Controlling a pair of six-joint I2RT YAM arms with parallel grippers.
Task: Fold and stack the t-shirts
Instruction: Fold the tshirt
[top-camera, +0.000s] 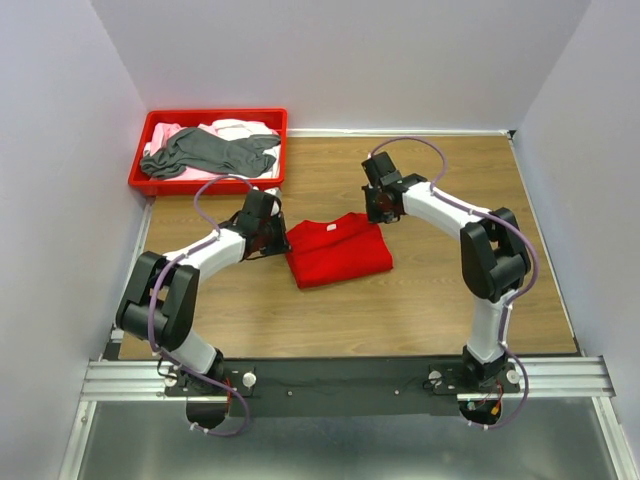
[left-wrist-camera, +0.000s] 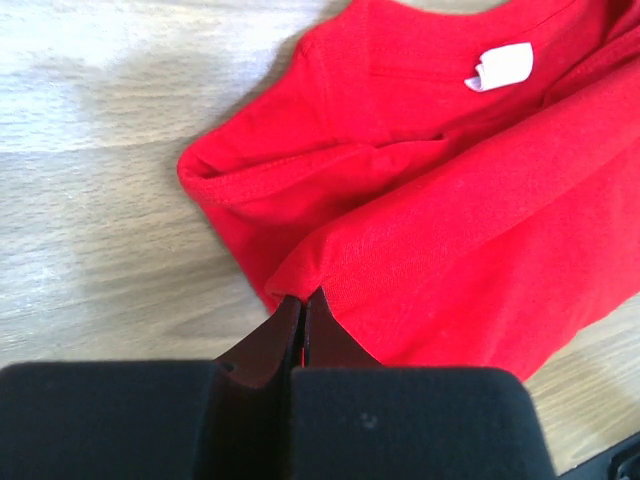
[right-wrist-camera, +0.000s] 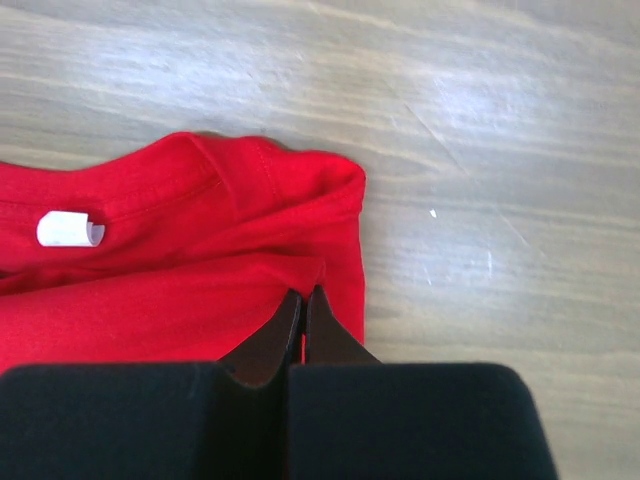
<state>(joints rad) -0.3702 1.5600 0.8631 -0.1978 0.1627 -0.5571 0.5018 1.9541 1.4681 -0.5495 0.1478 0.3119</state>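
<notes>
A bright red t-shirt (top-camera: 338, 250) lies folded on the wooden table (top-camera: 430, 290), its white neck label (left-wrist-camera: 500, 67) facing up. My left gripper (top-camera: 283, 243) is at the shirt's left edge, its jaws shut on a pinched fold of red cloth (left-wrist-camera: 303, 297). At the shirt's upper right corner, my right gripper (top-camera: 375, 213) is likewise shut on a fold of the red cloth (right-wrist-camera: 304, 292), just below the collar (right-wrist-camera: 250, 165). A dark grey t-shirt (top-camera: 210, 152) lies crumpled over pale pink (top-camera: 163, 133) and white (top-camera: 240, 128) ones in the tray.
A rigid red plastic tray (top-camera: 210, 115) stands at the back left corner. Pale walls enclose the table on the left, back and right. A metal rail (top-camera: 350, 378) with both arm bases runs along the near edge.
</notes>
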